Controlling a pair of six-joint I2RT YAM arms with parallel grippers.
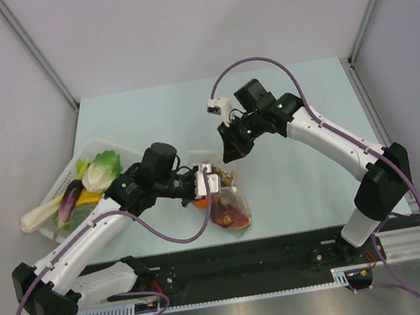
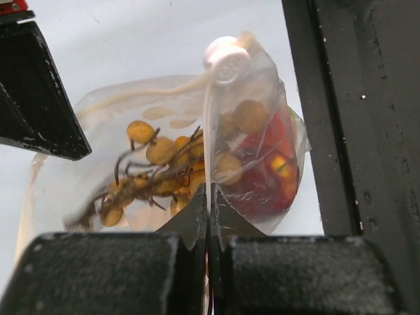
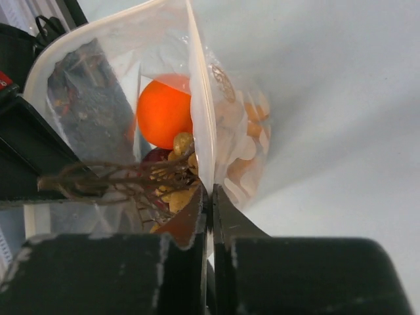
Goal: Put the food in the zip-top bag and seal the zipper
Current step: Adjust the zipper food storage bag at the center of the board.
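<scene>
The zip-top bag (image 1: 227,207) lies near the table's front edge, between both arms. Inside it I see food: a tan bunch (image 2: 161,164), a red fruit (image 2: 266,164) and an orange ball (image 3: 164,111). My left gripper (image 2: 209,191) is shut on the whitish zipper (image 2: 209,128), just below a round white slider (image 2: 226,59). My right gripper (image 3: 210,191) is shut on the same zipper strip (image 3: 200,98) from the other side. In the top view the left gripper (image 1: 210,180) is at the bag's middle and the right gripper (image 1: 232,152) at its far right edge.
A white tray (image 1: 61,183) at the left holds more food, among it a green-white cabbage (image 1: 103,171) and a purple eggplant (image 1: 68,205). A black rail (image 1: 258,260) runs along the near table edge. Grey walls close in the back and sides.
</scene>
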